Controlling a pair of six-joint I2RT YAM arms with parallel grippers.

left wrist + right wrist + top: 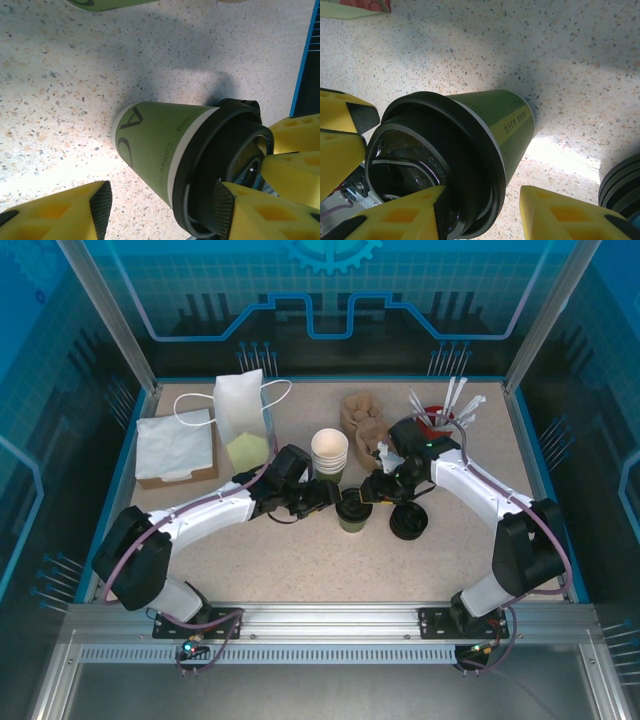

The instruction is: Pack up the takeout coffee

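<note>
Top external: cup (353, 512) stands at centre of tabletop (300, 570). Left claw (161, 202) sits released beside it; right claw (482, 200) straddles the lid (435, 165) rim, grip impossible to tell. A skewed pinch could tip it.

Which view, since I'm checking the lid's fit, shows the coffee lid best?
Right wrist: the lid is close, its top and rim both visible. Left wrist shows its rim from the side; the top view shows it small.
</note>
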